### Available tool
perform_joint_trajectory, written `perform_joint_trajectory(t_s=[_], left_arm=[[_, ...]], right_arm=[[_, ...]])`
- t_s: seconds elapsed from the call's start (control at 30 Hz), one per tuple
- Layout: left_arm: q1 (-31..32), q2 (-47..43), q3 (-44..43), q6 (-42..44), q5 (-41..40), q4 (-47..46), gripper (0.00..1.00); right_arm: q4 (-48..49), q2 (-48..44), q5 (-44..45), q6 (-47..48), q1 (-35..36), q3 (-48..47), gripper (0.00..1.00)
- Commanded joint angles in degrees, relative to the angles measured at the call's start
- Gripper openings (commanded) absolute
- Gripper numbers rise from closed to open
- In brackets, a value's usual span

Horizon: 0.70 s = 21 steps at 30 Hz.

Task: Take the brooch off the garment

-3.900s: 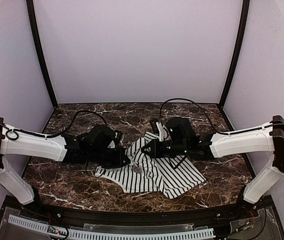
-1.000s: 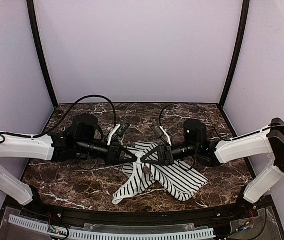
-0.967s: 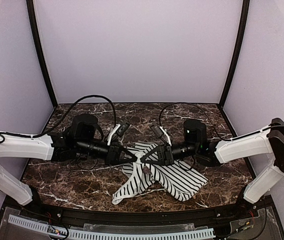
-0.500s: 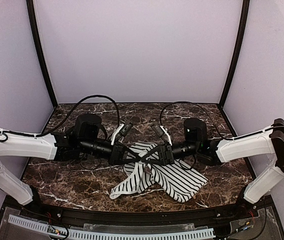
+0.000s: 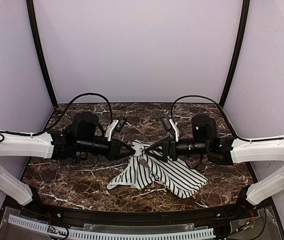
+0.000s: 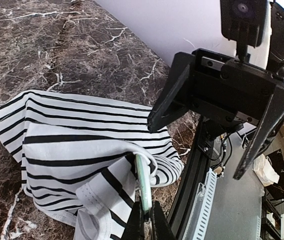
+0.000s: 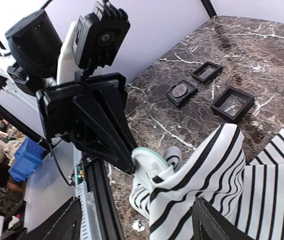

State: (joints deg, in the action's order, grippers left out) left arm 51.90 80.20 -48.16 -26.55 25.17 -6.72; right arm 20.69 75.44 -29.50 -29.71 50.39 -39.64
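Right hand (image 6: 194,148) has opened and drawn back from the garment (image 5: 167,175) since a second ago. Left hand (image 6: 144,216) is clamped on the brooch (image 6: 142,182), at the garment's raised fold. We judge the brooch stiff and the cloth soft, so pinch the fabric beside it.

We see bright, diffuse light on the pale lilac back wall (image 5: 142,50) and only soft shadows on the dark marbled tabletop (image 5: 66,172). Both wrist views bow at the edges; the right wrist view's upper left washes out.
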Motion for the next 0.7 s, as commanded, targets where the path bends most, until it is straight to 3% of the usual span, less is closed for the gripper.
perform_joint_trajectory(t_s=[0.0, 0.4, 0.67], left_arm=[[-0.4, -1.9, 0.9, -0.6, -2.7, 2.1, 0.01], [-0.4, -1.9, 1.2, -1.1, -2.7, 2.1, 0.01], [-0.5, -1.9, 2.1, -1.1, -3.9, 4.0, 0.01]], right_arm=[[-7.7, -0.5, 10.4, 3.5, 3.0, 0.2, 0.69], [-9.0, 5.8, 17.5, 4.3, 7.9, -2.8, 0.42], [-8.5, 6.7, 20.9, 4.2, 8.6, -4.6, 0.04]])
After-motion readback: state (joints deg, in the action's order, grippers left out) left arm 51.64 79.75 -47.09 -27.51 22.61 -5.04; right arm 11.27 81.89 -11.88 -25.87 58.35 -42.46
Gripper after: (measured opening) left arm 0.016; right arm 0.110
